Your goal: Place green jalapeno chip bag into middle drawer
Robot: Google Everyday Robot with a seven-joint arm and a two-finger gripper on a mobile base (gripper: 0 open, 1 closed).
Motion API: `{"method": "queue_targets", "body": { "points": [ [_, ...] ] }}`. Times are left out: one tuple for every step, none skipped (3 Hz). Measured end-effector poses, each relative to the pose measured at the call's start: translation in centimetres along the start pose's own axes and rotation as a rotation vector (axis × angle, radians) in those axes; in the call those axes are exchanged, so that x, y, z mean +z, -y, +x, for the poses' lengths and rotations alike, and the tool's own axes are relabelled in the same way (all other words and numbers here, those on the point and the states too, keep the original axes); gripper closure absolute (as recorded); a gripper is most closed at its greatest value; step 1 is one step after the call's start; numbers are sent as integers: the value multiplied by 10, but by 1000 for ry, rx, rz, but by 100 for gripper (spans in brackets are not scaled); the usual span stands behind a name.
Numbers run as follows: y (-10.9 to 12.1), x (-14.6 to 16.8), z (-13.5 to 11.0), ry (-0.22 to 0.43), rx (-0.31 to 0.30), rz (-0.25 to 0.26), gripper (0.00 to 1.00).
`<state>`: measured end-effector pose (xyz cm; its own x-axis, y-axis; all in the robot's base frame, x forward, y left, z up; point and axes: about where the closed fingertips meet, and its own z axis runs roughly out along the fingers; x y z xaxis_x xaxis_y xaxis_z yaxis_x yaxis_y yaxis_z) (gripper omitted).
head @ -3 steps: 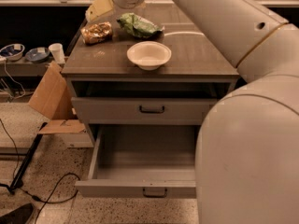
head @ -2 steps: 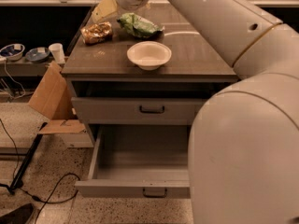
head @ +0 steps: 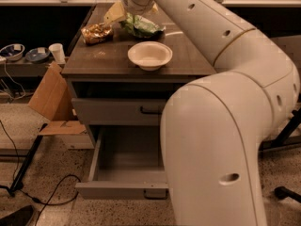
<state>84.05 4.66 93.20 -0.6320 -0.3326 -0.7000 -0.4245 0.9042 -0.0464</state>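
The green jalapeno chip bag [head: 142,27] lies crumpled at the back of the cabinet top, behind the white bowl [head: 149,55]. My gripper [head: 116,13] is at the end of the big white arm, over the back of the top, just left of the green bag and well above it. The arm's wrist hides most of it. The middle drawer [head: 123,191] is pulled out below, its grey tray empty, and its right part is hidden behind my arm.
A brown-gold crinkled bag [head: 96,32] lies left of the green bag. The upper drawer front [head: 113,111] is shut. My arm [head: 221,126] fills the right side. A cardboard box [head: 51,98], a paper cup [head: 58,53] and floor cables [head: 47,192] are at the left.
My arm has swung further across the right of the view and covers more of the cabinet and drawer. The gripper stays above the green bag, which has not moved.
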Motion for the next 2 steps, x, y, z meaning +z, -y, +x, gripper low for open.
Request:
{"method": "queue_targets", "body": {
  "points": [
    [17, 22, -3, 8, 53, 59, 0],
    [29, 42, -4, 14, 105, 104, 0]
  ]
}}
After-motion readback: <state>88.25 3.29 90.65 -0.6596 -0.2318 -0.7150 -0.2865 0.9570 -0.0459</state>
